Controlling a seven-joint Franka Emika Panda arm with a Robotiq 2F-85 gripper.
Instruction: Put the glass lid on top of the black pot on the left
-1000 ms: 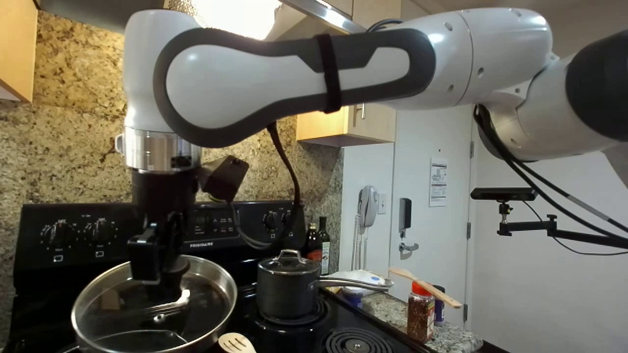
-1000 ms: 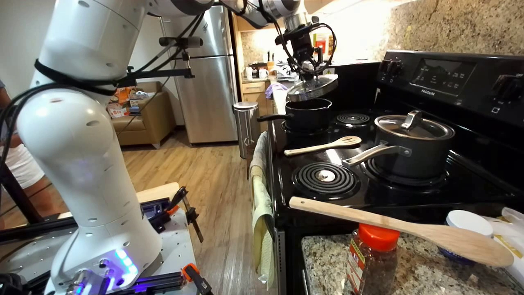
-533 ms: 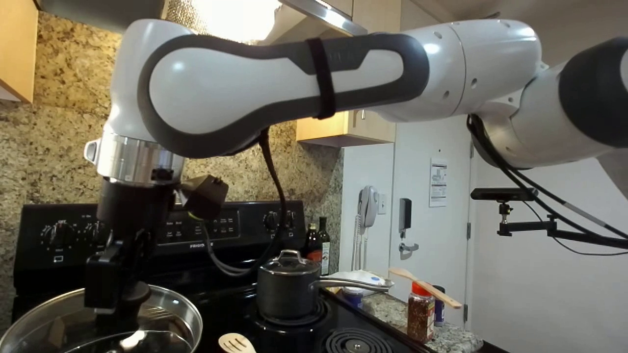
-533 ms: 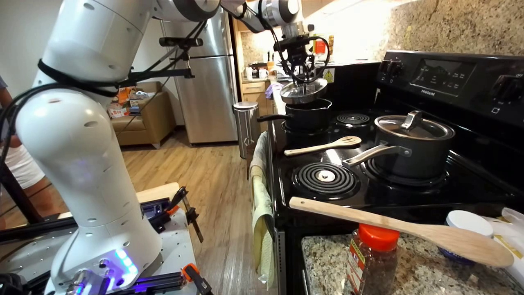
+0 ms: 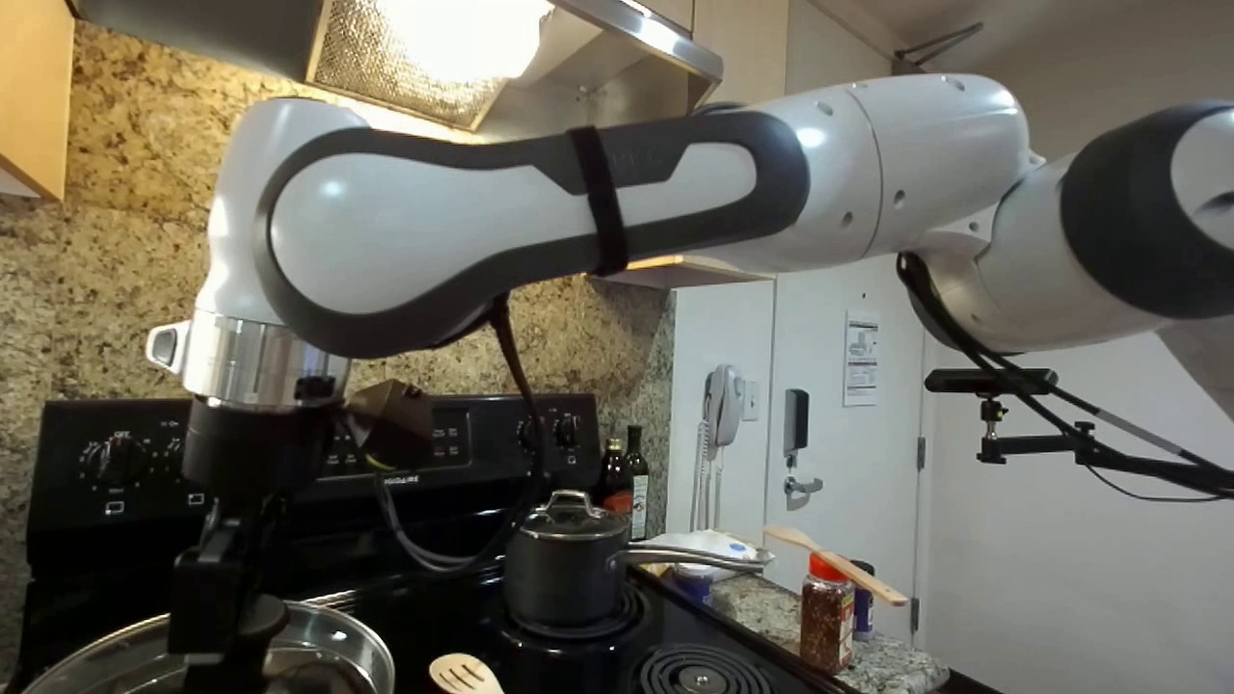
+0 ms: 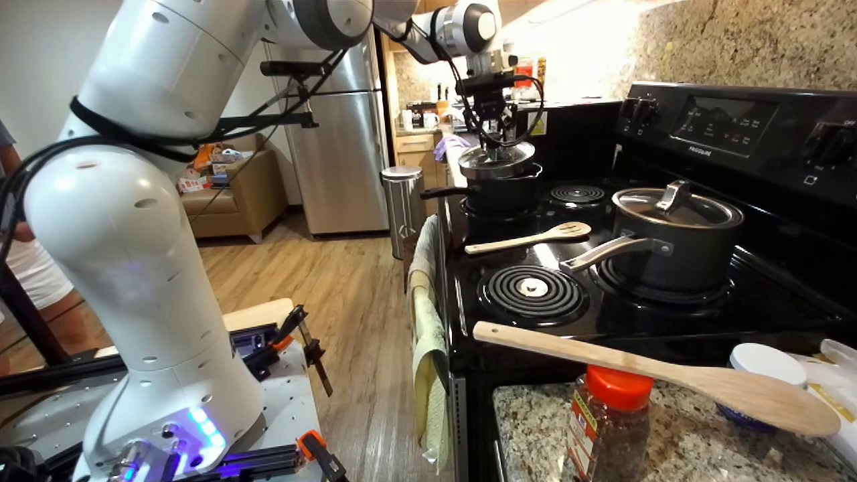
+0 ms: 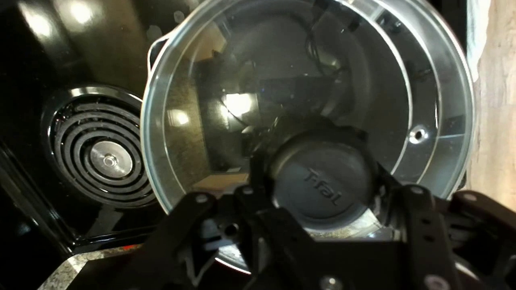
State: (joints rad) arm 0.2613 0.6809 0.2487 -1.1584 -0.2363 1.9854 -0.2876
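Observation:
The glass lid (image 6: 477, 163) is a clear dome with a metal rim and a dark knob (image 7: 322, 185). In an exterior view it is nearly level at the top of the black pot (image 6: 505, 197); I cannot tell whether it fully rests on the rim. In the wrist view the lid (image 7: 282, 80) covers most of the pot, whose spout (image 7: 155, 52) sticks out at the left. My gripper (image 7: 320, 173) is shut on the lid's knob, fingers on both sides. It also shows above the lid in both exterior views (image 5: 227, 646) (image 6: 497, 144).
A grey pot (image 6: 676, 251) with its own lid stands on a burner. A slotted wooden spoon (image 6: 529, 239) lies on the stove near the black pot. A wooden spoon (image 6: 656, 368) lies across a red-capped jar (image 6: 612, 422). The pot's handle (image 6: 445, 193) points to the stove front.
My gripper and the lid have moved away from the grey pot and then down onto the black pot's top. The lid has gone from tilted to nearly level.

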